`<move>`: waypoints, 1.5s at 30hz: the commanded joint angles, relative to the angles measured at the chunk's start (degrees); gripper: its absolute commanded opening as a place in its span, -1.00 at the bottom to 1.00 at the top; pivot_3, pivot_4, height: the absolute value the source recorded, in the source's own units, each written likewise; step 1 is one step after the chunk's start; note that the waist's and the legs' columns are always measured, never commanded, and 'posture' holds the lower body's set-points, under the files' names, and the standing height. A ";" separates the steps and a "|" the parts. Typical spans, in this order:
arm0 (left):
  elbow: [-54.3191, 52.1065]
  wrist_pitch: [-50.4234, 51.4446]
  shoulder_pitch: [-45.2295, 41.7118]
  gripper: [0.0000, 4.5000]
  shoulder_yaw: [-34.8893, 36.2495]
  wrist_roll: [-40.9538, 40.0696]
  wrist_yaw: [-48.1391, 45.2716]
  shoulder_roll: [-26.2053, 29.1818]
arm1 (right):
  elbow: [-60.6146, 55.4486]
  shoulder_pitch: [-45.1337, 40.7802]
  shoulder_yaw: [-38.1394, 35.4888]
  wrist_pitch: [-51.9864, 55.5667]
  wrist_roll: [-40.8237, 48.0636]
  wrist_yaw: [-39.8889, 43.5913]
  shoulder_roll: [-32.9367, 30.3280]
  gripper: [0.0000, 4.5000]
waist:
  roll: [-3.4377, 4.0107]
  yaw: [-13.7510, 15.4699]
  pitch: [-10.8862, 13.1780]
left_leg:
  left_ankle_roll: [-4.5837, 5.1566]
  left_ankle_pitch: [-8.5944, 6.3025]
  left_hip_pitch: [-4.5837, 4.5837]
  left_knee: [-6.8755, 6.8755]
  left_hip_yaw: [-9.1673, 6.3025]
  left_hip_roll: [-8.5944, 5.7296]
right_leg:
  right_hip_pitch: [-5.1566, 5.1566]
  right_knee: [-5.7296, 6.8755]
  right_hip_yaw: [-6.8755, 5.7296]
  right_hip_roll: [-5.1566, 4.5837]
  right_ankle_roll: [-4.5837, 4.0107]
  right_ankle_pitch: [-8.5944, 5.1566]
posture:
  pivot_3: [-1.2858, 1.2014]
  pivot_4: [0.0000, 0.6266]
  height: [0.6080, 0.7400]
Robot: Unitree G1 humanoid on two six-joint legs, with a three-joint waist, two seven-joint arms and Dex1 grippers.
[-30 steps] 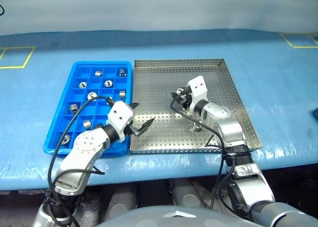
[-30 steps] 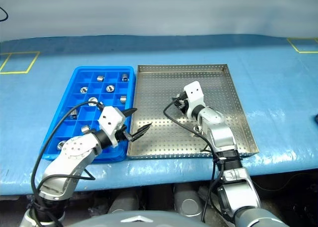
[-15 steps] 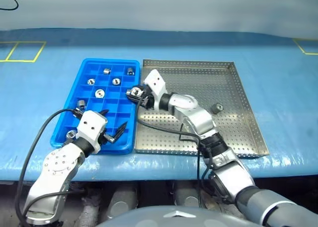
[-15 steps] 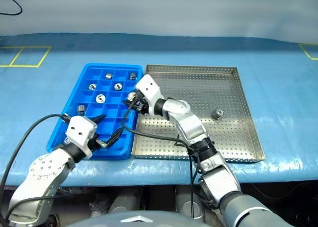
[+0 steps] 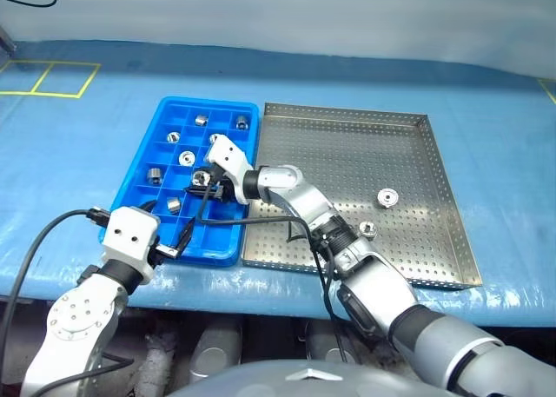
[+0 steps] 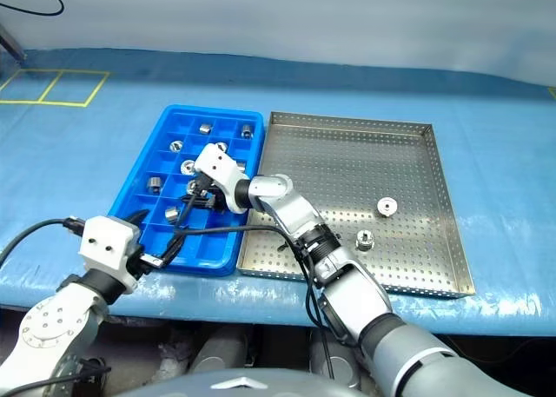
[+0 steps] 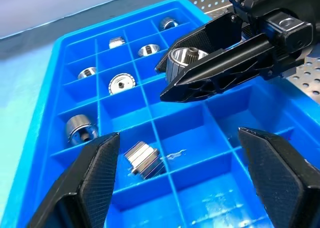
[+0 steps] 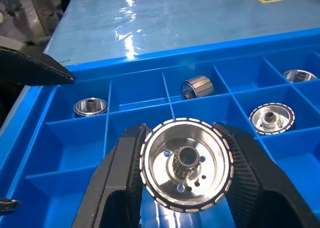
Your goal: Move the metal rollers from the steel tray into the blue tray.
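Carried out of the steel tray [image 5: 408, 136], one roller [image 8: 186, 170] now hangs over the blue tray [image 5: 148, 149], held in right fingers [image 8: 240, 163]; left fingers [image 7: 95, 173] wide.

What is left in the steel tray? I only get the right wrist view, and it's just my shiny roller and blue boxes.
Observer: Two metal rollers lie apart on the steel tray, toward its right side.
Operator: Where's my other gripper?
Observer: The left gripper hangs open and holds nothing, over the near end of the blue tray.
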 commanded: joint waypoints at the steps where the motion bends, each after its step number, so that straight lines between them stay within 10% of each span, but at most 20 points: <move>1: -3.48 -0.24 0.45 0.83 1.47 0.20 0.74 -0.37 | 3.90 -3.43 -1.91 -3.52 -0.09 0.35 1.97 -0.11 | 0.00 0.49 0.00 | -0.04 0.02 0.02 -0.05 -0.02 0.01 | 0.00 0.01 -0.03 0.02 -0.04 -0.02 | 0.22 -0.52 1.00; 18: -2.86 0.27 -1.37 0.83 -0.38 0.36 0.84 0.21 | 15.49 -8.08 -5.94 -8.10 -1.36 -1.03 3.58 -0.11 | -0.01 1.20 0.00 | -0.33 0.19 0.20 -0.25 -0.16 0.01 | -0.05 0.49 -0.22 0.02 -0.46 -0.29 | 0.21 -0.52 1.00; 24: -2.56 0.28 -1.77 0.83 -0.60 0.30 0.59 0.38 | 15.32 -7.75 -6.74 -10.30 -1.89 -2.66 3.43 0.63 | -0.01 0.92 0.00 | -0.49 0.28 0.25 -0.25 -0.22 0.05 | -0.06 0.72 -0.43 0.07 -0.57 -0.37 | 0.20 -0.52 1.00; 28: -1.97 0.26 -2.46 0.83 -1.09 0.21 0.30 0.52 | 13.87 -7.61 -7.95 -11.01 -1.78 -4.26 2.97 0.63 | -0.01 0.69 0.00 | -0.53 0.32 0.25 -0.25 -0.28 0.06 | -0.05 0.74 -0.49 0.08 -0.57 -0.37 | 0.19 -0.52 1.00; 45: 13.71 -1.43 -26.61 0.83 -16.31 -0.58 -6.84 0.04 | -51.24 21.03 -17.45 17.08 -0.15 -11.92 -21.92 0.63 | -0.04 -2.22 -0.03 | -0.53 0.32 0.03 -0.06 -0.61 -0.03 | 0.05 0.67 -0.80 -0.11 -0.55 -0.37 | -0.07 -0.52 1.00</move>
